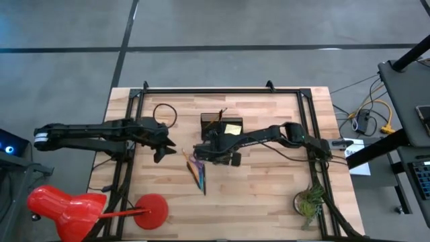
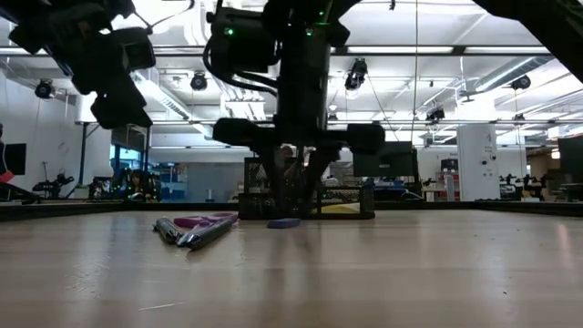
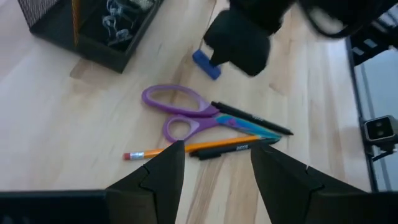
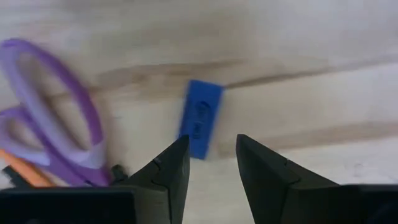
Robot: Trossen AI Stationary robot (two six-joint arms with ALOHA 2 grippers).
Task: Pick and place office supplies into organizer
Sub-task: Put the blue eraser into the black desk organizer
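- The right gripper [image 4: 211, 163] hangs low over the middle of the table, and its two dark fingers are spread with nothing between them; a clear gap shows in the right wrist view.
- Just ahead of those fingers a small blue flat block [image 4: 201, 118] lies on the wood. It is not touched by the fingers.
- In the high view the right gripper [image 1: 213, 152] is at the centre of the picture, just below the organizer.
- The left gripper [image 3: 214, 171] is also spread and holds nothing. It hovers above the pile of supplies; in the high view it is left of centre [image 1: 163, 148].
- Under it lie the purple-handled scissors [image 3: 183, 115], with the handles toward the left of the left wrist picture.
- The orange pencil [image 3: 186, 148] lies just beside the scissors. Its eraser end points to the left of that picture.
- Dark pens [image 3: 252, 118] lie close to the scissors blades, one of them crossing toward the right.
- The organizer [image 3: 93, 28], a black mesh box, stands at the upper left of the left wrist picture. Small clips [image 3: 118, 25] are inside its lower section, and an orange stick stands in the taller one.
- In the high view a yellow sticky-note pad [image 1: 232, 128] shows at the organizer [image 1: 222, 124], upper centre.
- The table [image 1: 269, 195] is of light wood.
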